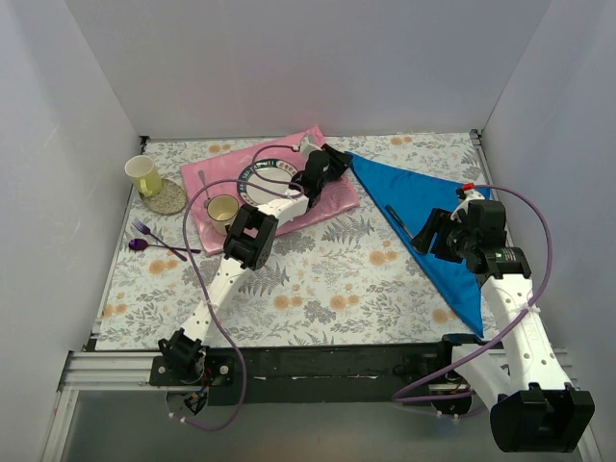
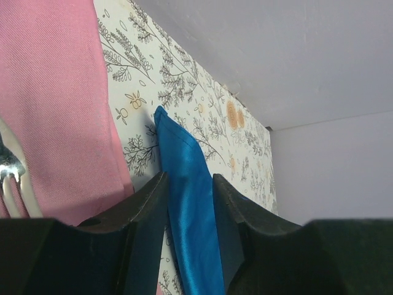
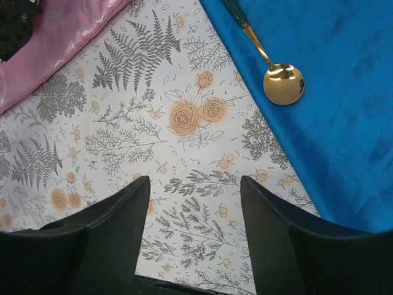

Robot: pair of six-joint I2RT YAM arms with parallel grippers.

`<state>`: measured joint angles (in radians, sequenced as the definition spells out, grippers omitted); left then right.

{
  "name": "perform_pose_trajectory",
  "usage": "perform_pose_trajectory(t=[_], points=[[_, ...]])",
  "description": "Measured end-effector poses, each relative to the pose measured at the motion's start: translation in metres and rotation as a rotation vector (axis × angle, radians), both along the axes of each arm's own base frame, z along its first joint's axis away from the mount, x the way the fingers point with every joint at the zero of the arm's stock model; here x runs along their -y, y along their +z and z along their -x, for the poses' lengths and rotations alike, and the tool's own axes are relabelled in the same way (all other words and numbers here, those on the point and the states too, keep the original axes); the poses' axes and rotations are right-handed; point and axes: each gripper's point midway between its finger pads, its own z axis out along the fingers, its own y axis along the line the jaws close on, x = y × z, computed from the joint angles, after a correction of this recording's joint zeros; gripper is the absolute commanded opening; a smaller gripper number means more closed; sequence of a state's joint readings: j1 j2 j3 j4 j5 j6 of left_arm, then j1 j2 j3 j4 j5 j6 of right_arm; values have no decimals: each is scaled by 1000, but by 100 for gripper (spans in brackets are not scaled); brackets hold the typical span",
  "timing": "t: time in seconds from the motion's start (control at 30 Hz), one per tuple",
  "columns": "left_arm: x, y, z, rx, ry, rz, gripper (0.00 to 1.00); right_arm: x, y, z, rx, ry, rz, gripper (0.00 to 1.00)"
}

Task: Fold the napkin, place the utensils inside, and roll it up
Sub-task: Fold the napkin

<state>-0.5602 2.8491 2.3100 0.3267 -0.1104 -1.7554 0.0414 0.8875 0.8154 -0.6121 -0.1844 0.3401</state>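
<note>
You are past the first fold, by the look of it: the napkin (image 1: pixel 404 188) lies as a blue triangle on the right side of the table, its far corner just beside the pink placemat (image 1: pixel 332 202); the spoon (image 3: pixel 284 83) rests on the cloth near its left edge; your left gripper (image 2: pixel 188 178) has its jaws still part open around that far corner, blue cloth filling the gap between them; your right gripper (image 3: pixel 195 179) hangs open over bare table beside the napkin, holding nothing; I judge the step in hand is bringing the corner over the spoon; next, carry it low and keep the spoon from sliding
</note>
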Motion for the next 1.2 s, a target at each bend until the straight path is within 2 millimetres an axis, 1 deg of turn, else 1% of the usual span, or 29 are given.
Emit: perform_pose_trajectory(t=[0.13,0.27,0.57,0.67,0.93,1.17,1.2], points=[[0,2,-3,0,15,23,33,0,2,0,8,-1,1,68],[-1,0,-3,-1,31,11,29,0,3,1,13,-2,1,68],[1,-2,-4,10,82,-32,34,0,6,1,24,-2,1,68],[2,-1,-4,14,89,-43,33,0,8,2,34,-2,0,68],[7,-5,-1,9,83,-61,24,1,10,3,44,-2,-1,68],[14,-10,3,20,67,-81,11,1,10,3,44,-2,0,68],[15,-11,3,25,65,-87,6,1,10,3,45,-1,0,68]])
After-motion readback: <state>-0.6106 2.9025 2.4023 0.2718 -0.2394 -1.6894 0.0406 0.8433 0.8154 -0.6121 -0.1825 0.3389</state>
